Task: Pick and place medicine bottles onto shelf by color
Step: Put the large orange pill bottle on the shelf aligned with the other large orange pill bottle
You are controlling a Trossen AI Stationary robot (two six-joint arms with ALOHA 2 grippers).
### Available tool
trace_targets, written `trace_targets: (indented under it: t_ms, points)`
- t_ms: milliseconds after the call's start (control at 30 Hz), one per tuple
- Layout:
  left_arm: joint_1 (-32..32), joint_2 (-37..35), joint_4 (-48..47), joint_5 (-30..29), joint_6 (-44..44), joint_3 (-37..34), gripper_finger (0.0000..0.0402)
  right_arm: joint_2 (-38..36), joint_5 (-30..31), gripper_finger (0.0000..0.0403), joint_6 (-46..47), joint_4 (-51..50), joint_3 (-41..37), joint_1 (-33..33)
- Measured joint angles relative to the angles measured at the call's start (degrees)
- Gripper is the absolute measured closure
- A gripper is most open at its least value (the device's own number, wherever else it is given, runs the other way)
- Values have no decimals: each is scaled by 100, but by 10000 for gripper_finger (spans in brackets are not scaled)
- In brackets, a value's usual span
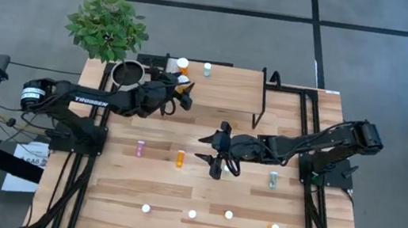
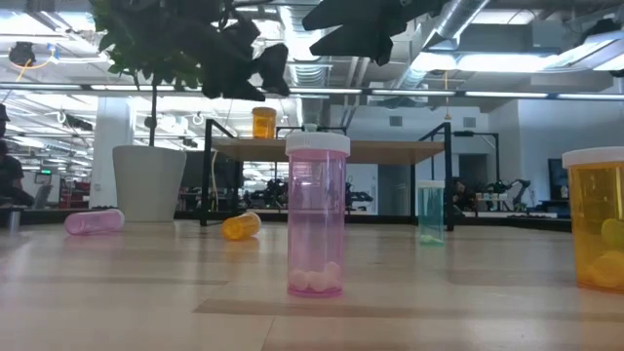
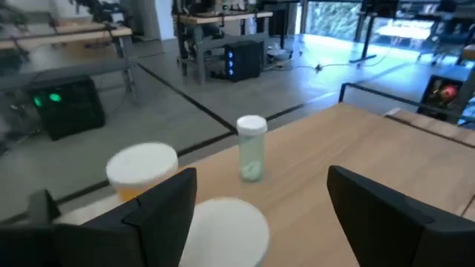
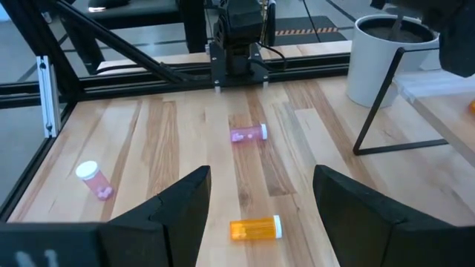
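Note:
The shelf (image 1: 223,93) stands at the table's far side. An orange bottle (image 1: 184,65) and a teal bottle (image 1: 207,69) stand upright on it; both also show in the left wrist view, orange (image 3: 141,172) and teal (image 3: 251,148). My left gripper (image 1: 180,93) is open over the shelf's left part, its fingers on either side of a white-capped orange bottle (image 3: 226,230). My right gripper (image 1: 218,154) is open and empty above the table's middle. An orange bottle (image 4: 256,228) lies on its side ahead of the right gripper, with a pink bottle (image 4: 249,134) lying farther off. My left gripper stands around the white cap (image 3: 223,222) of the bottle from the side. The cap is close beside one finger (image 3: 167,204) and well apart from the other. I cannot tell whether that finger touches it.
The white plant pot (image 1: 126,73) stands left of the shelf, close to my left arm. On the table a teal bottle (image 1: 273,180) lies near my right arm, and several bottles stand in a row near the front edge (image 1: 191,215). In the low view a pink bottle (image 2: 317,214) stands upright.

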Motion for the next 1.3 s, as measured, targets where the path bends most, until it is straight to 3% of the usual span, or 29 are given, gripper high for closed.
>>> trace_targets:
  t_ms: [200,367,467,767,1167,1300]
  points:
    - [-279,-2,-978,-867,361,497,110,0,-15,143,39,-68,0,10]
    - [-522,-205,-1342,-1066,475,683,110,2,-15,143,48,-105,0,56]
    - [-669,-427,-1394,-940,492,678,110,0,-15,143,37,-138,0,76]
    - [-974,-501,-1154,205,451,431,111,-7,-15,143,33,-111,0,70]
    - [-955,-501,-188,148,38,-487,111,-9,-15,143,26,-125,0,57]
    - [-782,-501,-73,373,-73,-650,111,-9,-15,143,23,-89,0,59]
